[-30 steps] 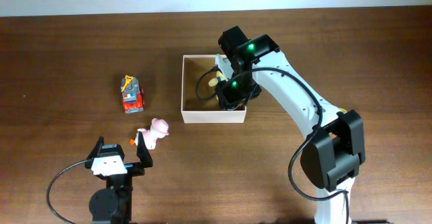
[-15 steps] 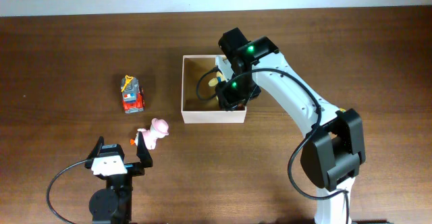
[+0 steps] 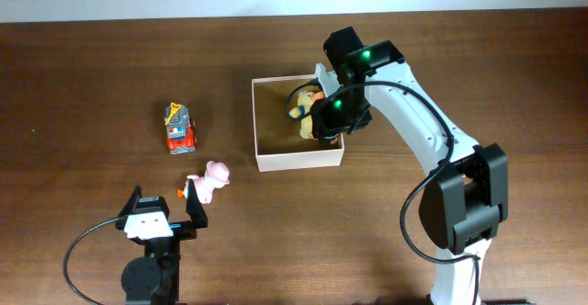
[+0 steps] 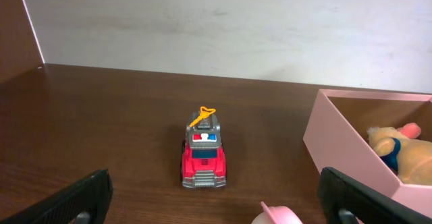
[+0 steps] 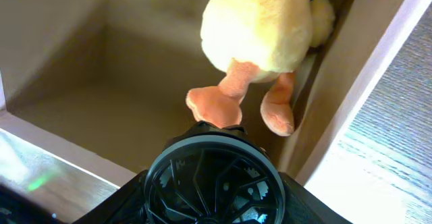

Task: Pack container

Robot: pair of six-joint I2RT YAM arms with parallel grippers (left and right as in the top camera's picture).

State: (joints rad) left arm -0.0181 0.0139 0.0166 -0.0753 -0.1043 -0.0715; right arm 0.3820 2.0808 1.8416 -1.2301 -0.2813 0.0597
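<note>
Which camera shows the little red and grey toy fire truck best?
The left wrist view: the red and grey toy fire truck sits centred, front-on. Overhead shows it small, from above; right wrist misses it.

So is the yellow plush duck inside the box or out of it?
Inside. The duck is within the container's walls, close to one side; the right wrist view shows its orange feet by that wall.
</note>
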